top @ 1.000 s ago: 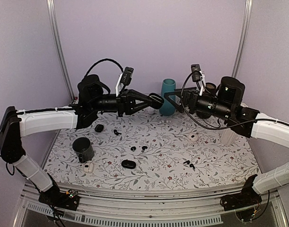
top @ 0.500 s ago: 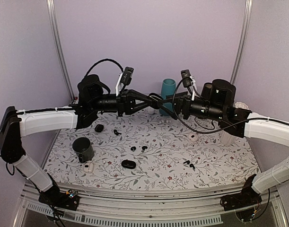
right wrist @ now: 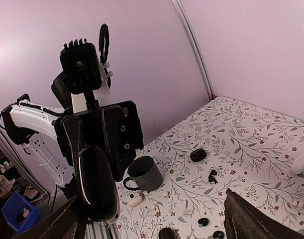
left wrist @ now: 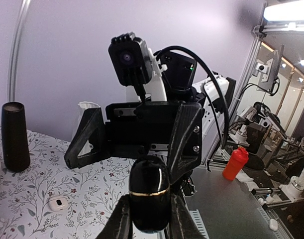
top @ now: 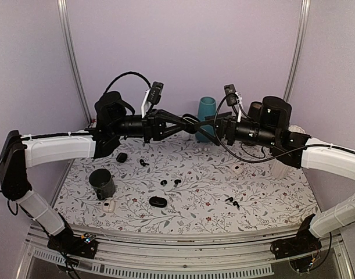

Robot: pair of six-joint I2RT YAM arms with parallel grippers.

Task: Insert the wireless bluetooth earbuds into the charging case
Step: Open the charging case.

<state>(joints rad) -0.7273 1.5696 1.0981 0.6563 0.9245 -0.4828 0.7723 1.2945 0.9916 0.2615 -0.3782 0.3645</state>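
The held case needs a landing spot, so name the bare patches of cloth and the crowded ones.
Bare cloth: mid-table between the centre earbuds and the right white case, and front right beyond the right earbuds. Front centre, between the front black case and those earbuds, is free. Crowded: the left, with the mug, near-left white case and rear black case.

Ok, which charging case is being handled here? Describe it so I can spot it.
Look above the middle of the floral table, just in front of the teal cylinder. There the left gripper is shut on a glossy black pebble-shaped case. Unlike the black case lying on the table, it is held in the air.
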